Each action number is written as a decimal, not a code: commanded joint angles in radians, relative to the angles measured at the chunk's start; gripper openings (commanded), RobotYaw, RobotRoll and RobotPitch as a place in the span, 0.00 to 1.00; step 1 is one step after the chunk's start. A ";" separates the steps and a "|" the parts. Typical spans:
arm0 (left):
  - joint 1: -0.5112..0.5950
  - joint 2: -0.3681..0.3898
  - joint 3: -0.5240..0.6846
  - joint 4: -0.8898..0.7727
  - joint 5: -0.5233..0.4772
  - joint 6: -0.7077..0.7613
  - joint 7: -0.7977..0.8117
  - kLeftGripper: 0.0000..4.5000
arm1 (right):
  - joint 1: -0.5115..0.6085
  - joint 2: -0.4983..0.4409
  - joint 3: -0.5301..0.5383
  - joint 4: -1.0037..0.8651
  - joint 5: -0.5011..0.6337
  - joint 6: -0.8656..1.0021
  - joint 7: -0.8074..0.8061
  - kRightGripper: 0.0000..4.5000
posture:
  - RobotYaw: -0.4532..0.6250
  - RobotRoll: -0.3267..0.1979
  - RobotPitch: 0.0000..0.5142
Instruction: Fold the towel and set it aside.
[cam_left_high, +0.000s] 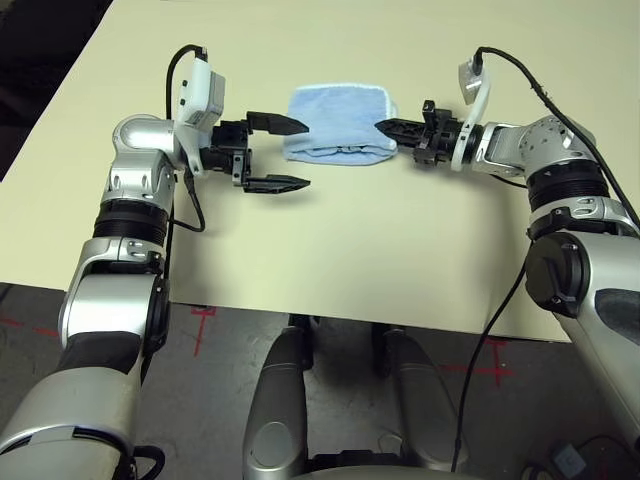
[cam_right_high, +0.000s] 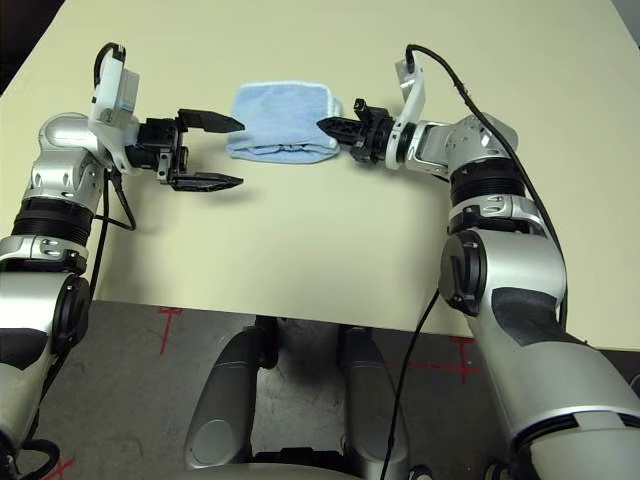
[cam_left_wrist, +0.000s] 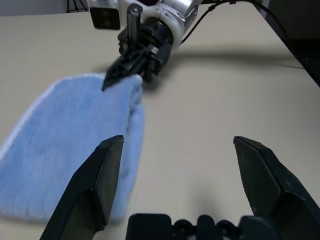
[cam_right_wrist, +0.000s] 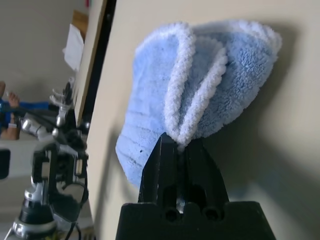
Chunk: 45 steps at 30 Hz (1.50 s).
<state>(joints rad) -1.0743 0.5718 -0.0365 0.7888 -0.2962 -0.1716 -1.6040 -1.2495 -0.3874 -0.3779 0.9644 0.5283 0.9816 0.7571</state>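
Observation:
The light-blue towel (cam_left_high: 338, 120) lies folded in a small bundle at the middle of the far part of the table, its white hem (cam_right_wrist: 186, 75) showing. My right gripper (cam_left_high: 380, 126) is at the towel's right end, shut on the hem edge; in the right wrist view its fingertips (cam_right_wrist: 170, 145) pinch the white hem. My left gripper (cam_left_high: 305, 155) is open just left of the towel. One finger (cam_left_high: 285, 124) is by the towel's left edge and the other (cam_left_high: 285, 184) hangs nearer me over bare table.
The cream table (cam_left_high: 380, 240) has bare surface in front of and around the towel. Its front edge (cam_left_high: 360, 325) runs across below the arms, with dark floor beyond. Black cables (cam_left_high: 520, 75) hang from both wrists.

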 joint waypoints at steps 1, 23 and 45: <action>0.020 0.004 -0.017 -0.017 -0.014 -0.006 -0.010 1.00 | 0.011 -0.037 -0.060 -0.028 0.029 -0.085 -0.022 0.00 | 0.46 0.62 0.61; 0.016 -0.039 0.017 -0.006 -0.001 0.010 -0.010 1.00 | 0.092 -0.233 -0.299 0.190 0.020 -0.988 -0.423 0.00 | 0.42 0.62 0.61; 0.045 -0.038 0.025 -0.044 0.005 0.029 0.005 1.00 | 0.145 -0.169 -0.380 0.124 0.131 -0.930 -0.592 0.00 | 0.42 0.62 0.60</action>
<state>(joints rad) -1.0447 0.5310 -0.0081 0.7607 -0.2953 -0.1451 -1.5940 -1.1293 -0.5572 -0.7502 1.1176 0.6478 0.0486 0.1773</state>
